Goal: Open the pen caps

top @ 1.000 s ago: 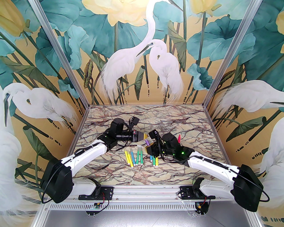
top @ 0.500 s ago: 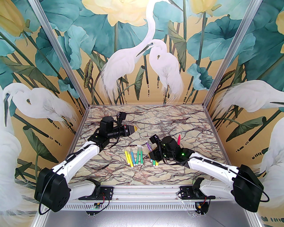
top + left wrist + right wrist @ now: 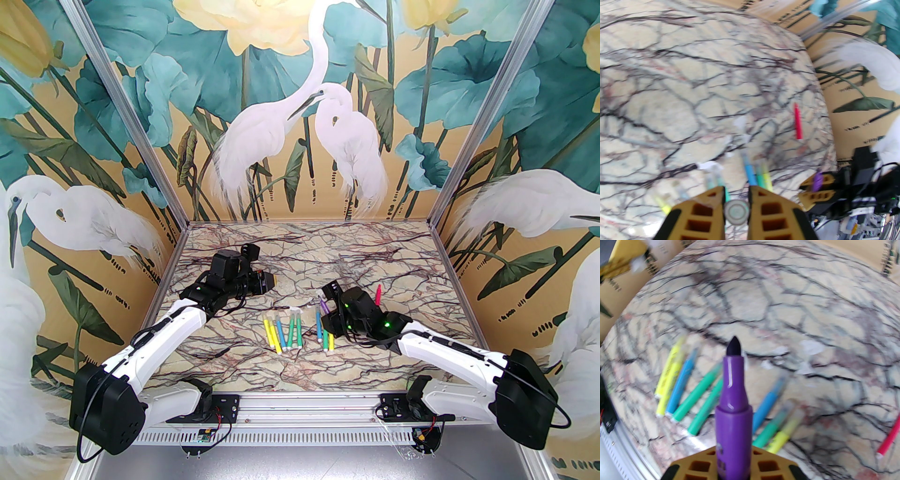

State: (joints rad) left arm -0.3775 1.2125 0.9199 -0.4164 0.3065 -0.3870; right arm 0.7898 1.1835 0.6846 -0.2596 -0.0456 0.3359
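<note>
Purple pen, from above: the purple pen [image 3: 322,307] stands up in my right gripper [image 3: 326,316], just right of the row of five pens [image 3: 283,333] on the marble table [image 3: 375,253]. A second ago both my grippers met over it; now they are apart.
Left gripper, from above: my left gripper [image 3: 271,282] has swung away behind and to the left of the row of five pens, well apart from the right one.
Pink pen, from above: a pink pen [image 3: 378,293] lies alone, well to the right of the row.
Cap, left wrist: my left fingers [image 3: 703,211] are pinched narrow on a clear pen cap [image 3: 737,212], seen end-on as a pale ring. The coloured pens blur past just beyond my fingertips.
Neighbour, left wrist: off to the right of those pens, my right gripper [image 3: 816,189] shows with the purple pen [image 3: 818,181] between its yellow fingers.
Tip, right wrist: my right fingers [image 3: 700,465] are closed tight round the purple barrel. Its dark tip [image 3: 734,346] is bare and points away over the table, with the row of five pens [image 3: 693,390] below it to the left.
Others, right wrist: three more pens [image 3: 773,422] lie just right of the row.
Meaning: the pull has parted cap from pen, so I judge this pen opened.
Still to do: the row and the three beside it look capped, though blur leaves that unsure. I judge the cap and the purple pen must be set down before the next pen.
</note>
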